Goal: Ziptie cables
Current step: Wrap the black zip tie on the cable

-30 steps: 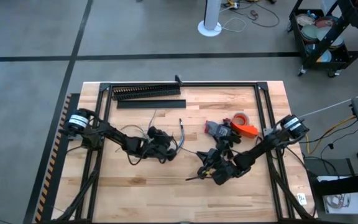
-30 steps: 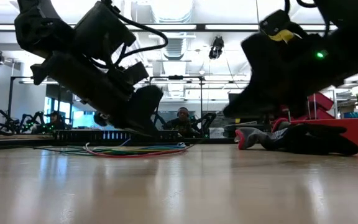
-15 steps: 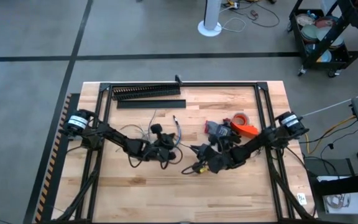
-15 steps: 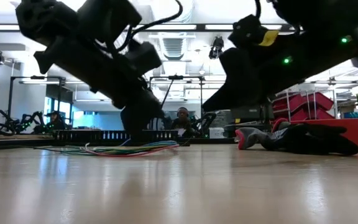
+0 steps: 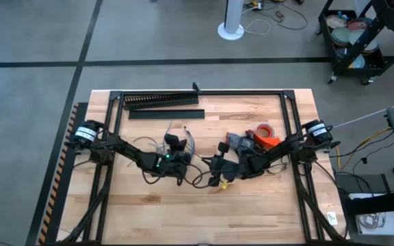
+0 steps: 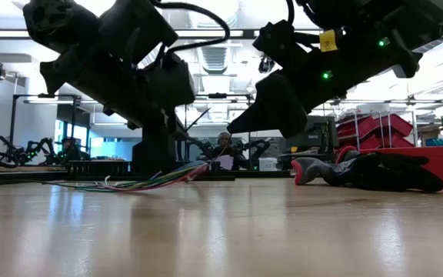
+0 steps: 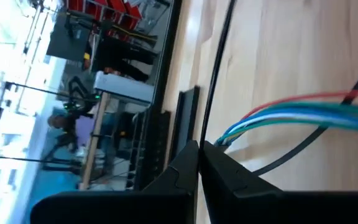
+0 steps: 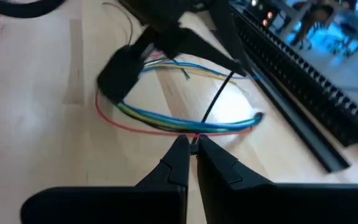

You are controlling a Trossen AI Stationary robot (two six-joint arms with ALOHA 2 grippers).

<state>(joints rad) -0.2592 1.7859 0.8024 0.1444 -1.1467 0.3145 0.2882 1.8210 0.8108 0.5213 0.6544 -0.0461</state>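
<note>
A wooden desk (image 5: 149, 205) with a black metal frame fills the middle of the high view, and two dark arms reach in from its left and right edges toward the centre.

The left pincer (image 5: 176, 158) sits just left of centre in the high view. In the left wrist view its two fingertips (image 7: 188, 163) are pressed together at the bottom centre, clamped on a ziptie (image 7: 215, 71), a thin dark strip running from the tips toward the top of the frame.

The right pincer (image 5: 215, 166) sits just right of centre in the high view, close to the left one. In the right wrist view its fingertips (image 8: 180, 151) are drawn nearly together at the lower middle, gripping the end of the same thin dark strip (image 8: 216, 98), which slants up toward the left pincer at the upper middle.

The cables (image 8: 166, 118), a loose bundle of red, blue, green and yellow wires, curve across the middle of the right wrist view, on the desk beneath the strip. In the low view they (image 6: 148, 183) lie flat on the desk at centre left and rise toward the right pincer.

A long black comb-toothed duct (image 5: 160, 101) lies along the far edge of the desk in the upper middle of the high view. An orange tape roll (image 5: 265, 130) lies right of centre, beside the right arm.
</note>
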